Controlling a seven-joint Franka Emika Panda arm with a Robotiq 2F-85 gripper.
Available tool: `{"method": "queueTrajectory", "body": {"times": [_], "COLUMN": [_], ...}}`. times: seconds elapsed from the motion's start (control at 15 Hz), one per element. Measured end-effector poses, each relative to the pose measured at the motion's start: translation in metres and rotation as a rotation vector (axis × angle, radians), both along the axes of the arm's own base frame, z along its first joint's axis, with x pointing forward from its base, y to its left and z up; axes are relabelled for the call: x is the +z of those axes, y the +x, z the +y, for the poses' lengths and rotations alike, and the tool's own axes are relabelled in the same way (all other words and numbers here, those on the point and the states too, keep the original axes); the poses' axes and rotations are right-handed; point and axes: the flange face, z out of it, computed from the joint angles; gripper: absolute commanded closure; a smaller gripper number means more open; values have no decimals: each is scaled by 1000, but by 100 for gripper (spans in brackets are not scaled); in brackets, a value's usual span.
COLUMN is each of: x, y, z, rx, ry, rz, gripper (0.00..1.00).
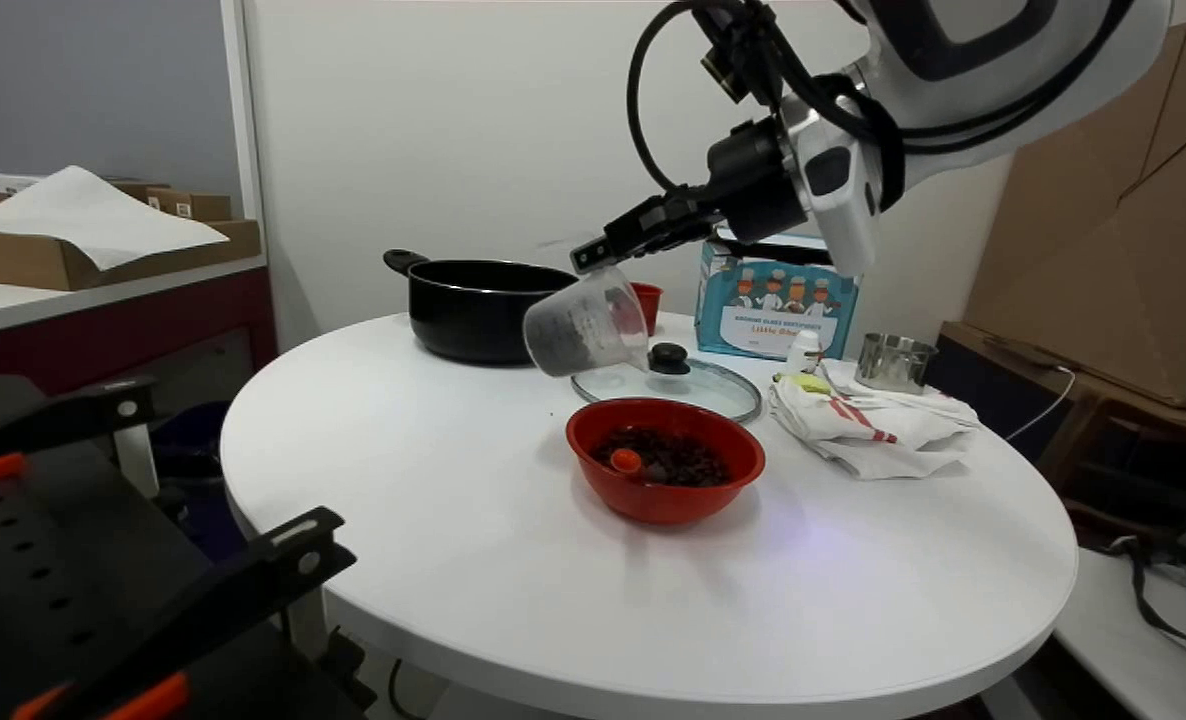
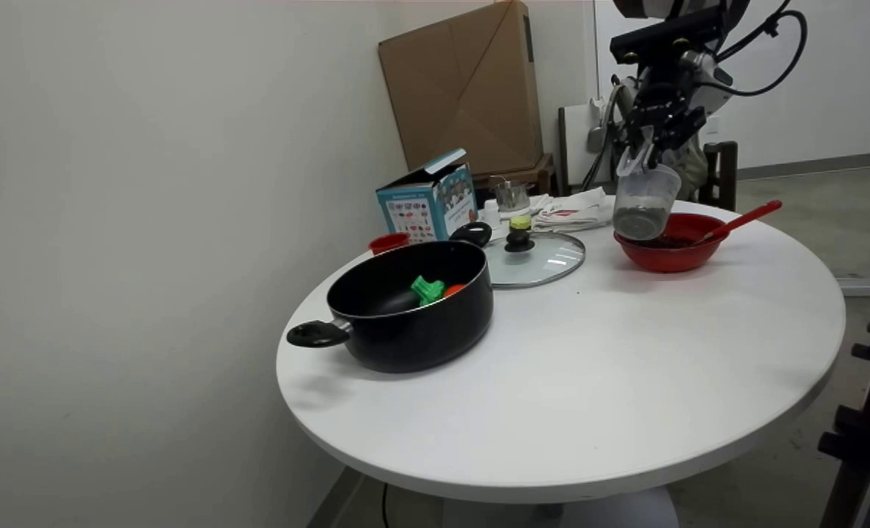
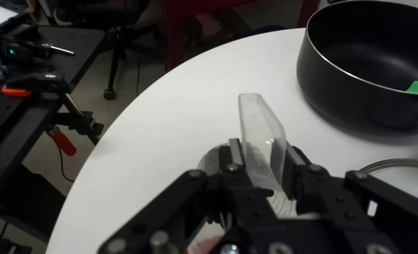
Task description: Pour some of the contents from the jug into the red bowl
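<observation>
So the gripper [image 3: 265, 155] has the jug [image 1: 575, 328] clamped by its handle, one finger either side of the clear plastic, and it's up in the air over the tabletop [image 1: 423, 470]. Just the one arm. Table's round, so edges only, no corners. In an exterior view the jug is tipped well over, base toward the left edge, mouth toward the right edge. The red bowl [image 1: 671, 505] sits inward from the near edge, lower than the jug and off to its mouth side. Imo the pour turns on that: ease the jug a touch toward the right and near edges, then roll it further so the lip drops over the bowl. Can't judge how much they overlap.

Container check: bowl has plenty of dark bits [image 1: 688, 455] plus a red spoon-looking thing [image 2: 747, 218] leaning over its rim. Jug's base looks greyish, can't tell if bits sit in there. The black pot [image 2: 435, 342], by the left edge in an exterior view, holds a green toy-ish piece [image 2: 428, 290] and something orange-red [image 2: 453, 290]. Small red cup [image 2: 389, 244] behind the pot: can't see inside.
</observation>
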Motion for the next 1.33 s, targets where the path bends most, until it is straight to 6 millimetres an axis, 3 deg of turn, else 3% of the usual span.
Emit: {"method": "queueTrajectory", "body": {"times": [0.53,1.33], "x": [3,-13], "y": [2,-7], "z": [-30,-74], "rx": [-58,-67], "ry": [171,306], "rz": [26,102], "gripper": [92,91]}}
